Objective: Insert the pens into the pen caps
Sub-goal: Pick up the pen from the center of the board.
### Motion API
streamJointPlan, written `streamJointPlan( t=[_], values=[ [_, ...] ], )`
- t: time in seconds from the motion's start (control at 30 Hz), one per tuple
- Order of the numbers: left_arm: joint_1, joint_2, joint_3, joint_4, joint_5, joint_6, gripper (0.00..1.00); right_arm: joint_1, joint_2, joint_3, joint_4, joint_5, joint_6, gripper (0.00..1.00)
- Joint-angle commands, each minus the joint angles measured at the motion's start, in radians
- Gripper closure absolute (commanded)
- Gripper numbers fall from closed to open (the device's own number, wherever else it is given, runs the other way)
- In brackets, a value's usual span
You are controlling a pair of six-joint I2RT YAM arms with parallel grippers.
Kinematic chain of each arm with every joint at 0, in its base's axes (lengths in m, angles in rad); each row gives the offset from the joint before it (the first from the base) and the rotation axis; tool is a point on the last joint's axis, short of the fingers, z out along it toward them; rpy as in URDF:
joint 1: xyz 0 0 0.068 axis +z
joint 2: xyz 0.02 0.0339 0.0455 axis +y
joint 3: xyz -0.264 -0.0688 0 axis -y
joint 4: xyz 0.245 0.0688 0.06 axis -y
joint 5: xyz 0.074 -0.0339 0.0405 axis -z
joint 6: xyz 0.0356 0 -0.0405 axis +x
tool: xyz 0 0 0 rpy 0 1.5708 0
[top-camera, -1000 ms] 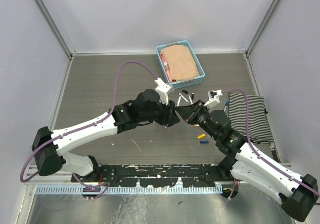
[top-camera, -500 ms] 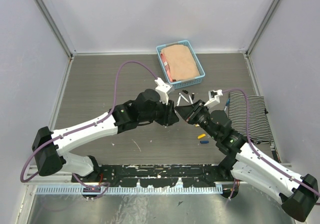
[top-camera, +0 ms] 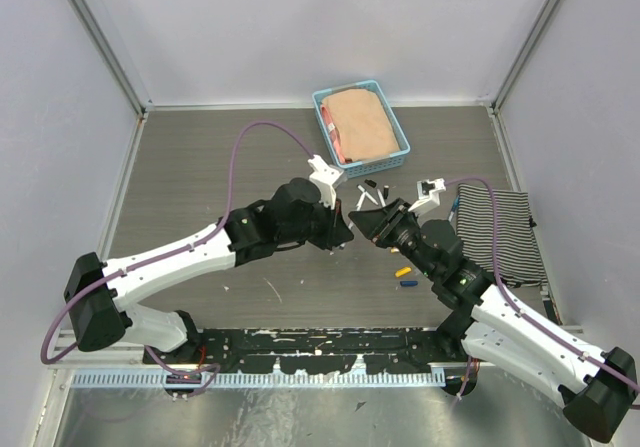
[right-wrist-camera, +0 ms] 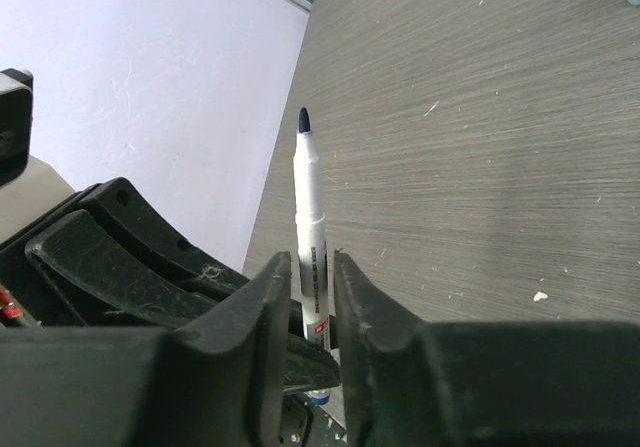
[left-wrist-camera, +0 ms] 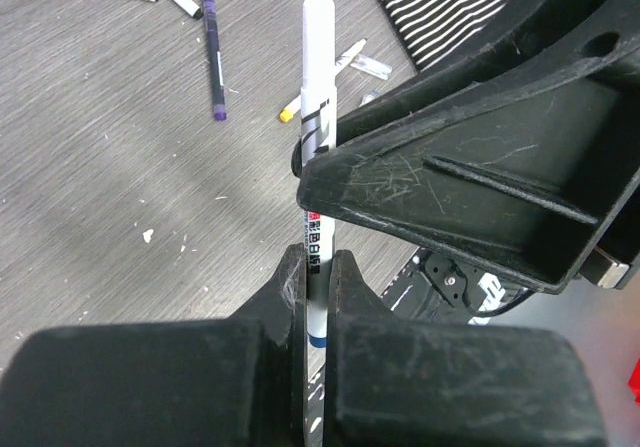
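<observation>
The left gripper (left-wrist-camera: 316,270) is clamped tight on the lower barrel of a white pen (left-wrist-camera: 317,117), one finger pressed to each side of the printed shaft; the pen runs straight out from between them, away from the wrist; the right gripper (right-wrist-camera: 312,267) straddles the same pen just beyond the left fingers, a finger close on either side, and it cannot be told whether it is gripping or only bracketing the barrel; the pen's dark blue tip rises clear above those fingers; from above, the two grippers meet nose to nose on the near side of the blue basket (top-camera: 322,117), toward the arm bases; a few loose pens (top-camera: 366,193) lie between them and the basket; a yellow cap (top-camera: 403,270) and a blue cap (top-camera: 408,283) lie farther from the basket, on its near-right side; a striped cloth (top-camera: 500,232) lies further to the basket's near-right; a tan bundle (top-camera: 358,122) fills the basket.
</observation>
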State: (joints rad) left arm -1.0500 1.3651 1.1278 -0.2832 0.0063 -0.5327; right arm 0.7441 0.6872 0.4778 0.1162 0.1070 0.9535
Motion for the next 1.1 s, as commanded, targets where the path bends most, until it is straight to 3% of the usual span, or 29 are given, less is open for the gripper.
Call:
streamJointPlan(
  t=[0.0,0.2,0.3,0.5,0.8,1.07],
  values=[
    [-0.007,0.005,0.027,0.014,0.002,0.007,1.0,0.006,-0.01,0.046,0.049,0.013,-0.001,0.64],
    [0.002,-0.009,0.065,-0.078,-0.065,0.049,1.0,0.006,-0.043,0.114,-0.104,0.098,-0.076,0.33],
    [0.025,-0.013,0.097,-0.141,-0.056,0.078,1.0,0.006,-0.052,0.163,-0.207,0.175,-0.12,0.25],
    [0.081,-0.005,0.163,-0.254,-0.005,0.117,1.0,0.006,-0.069,0.238,-0.41,0.282,-0.135,0.23],
    [0.122,0.041,0.304,-0.473,-0.149,0.134,1.0,0.006,-0.054,0.304,-0.566,0.419,-0.225,0.2],
    [0.159,-0.006,0.293,-0.458,-0.157,0.14,1.0,0.006,0.03,0.448,-0.77,0.444,-0.313,0.2]
  ],
)
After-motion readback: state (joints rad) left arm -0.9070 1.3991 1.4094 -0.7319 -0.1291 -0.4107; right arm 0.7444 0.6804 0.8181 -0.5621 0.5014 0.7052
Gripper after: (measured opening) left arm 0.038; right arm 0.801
